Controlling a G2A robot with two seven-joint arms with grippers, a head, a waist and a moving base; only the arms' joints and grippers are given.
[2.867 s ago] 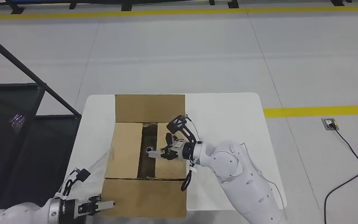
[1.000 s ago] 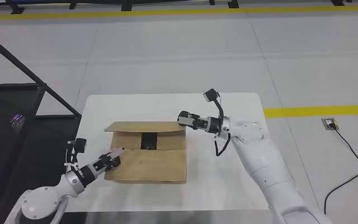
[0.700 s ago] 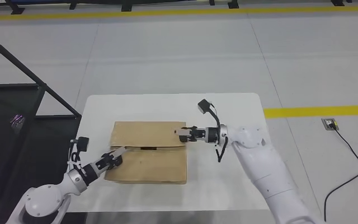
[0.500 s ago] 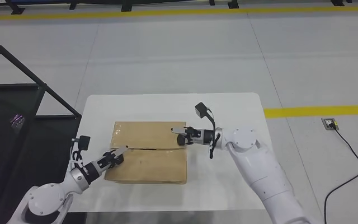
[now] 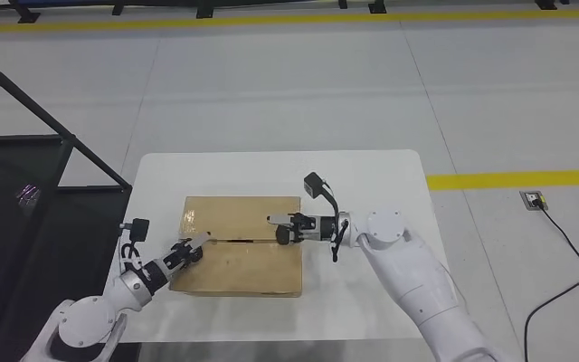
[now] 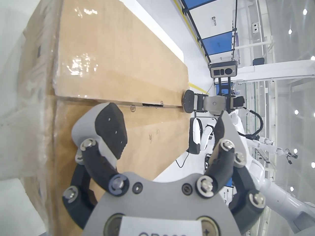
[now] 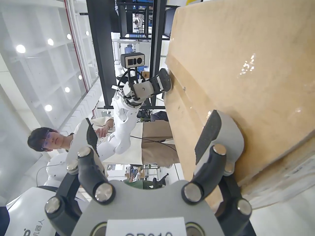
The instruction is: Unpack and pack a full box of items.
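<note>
At the near-left end of the cardboard box [image 5: 242, 271], the left gripper [image 5: 191, 249] sits with its jaws spread wide and nothing between them; one dark pad [image 6: 112, 128] lies against the near flap [image 6: 152, 133], just short of the seam [image 6: 118, 101], while the other finger stands up off the card; the arm lies low, slanting from the robot's side toward the box's left edge. The seam is what the coming move turns on, I judge; it runs side to side across the box top, from one gripper to the other, with a short dark slit open along it; the left gripper is nearer its left end, the right gripper [image 5: 279, 227] its right end. That right gripper is likewise wide and empty; one finger [image 7: 216, 133] rests on the box top beside the seam, the other stands clear of the card; its forearm lies nearly level, pointing leftward along the seam. Beyond lies the far flap [image 5: 240, 215], folded down flat; the box stands closed in the middle of the white table [image 5: 380, 172]; pressing the flaps down along the seam looks to be the step in hand.
</note>
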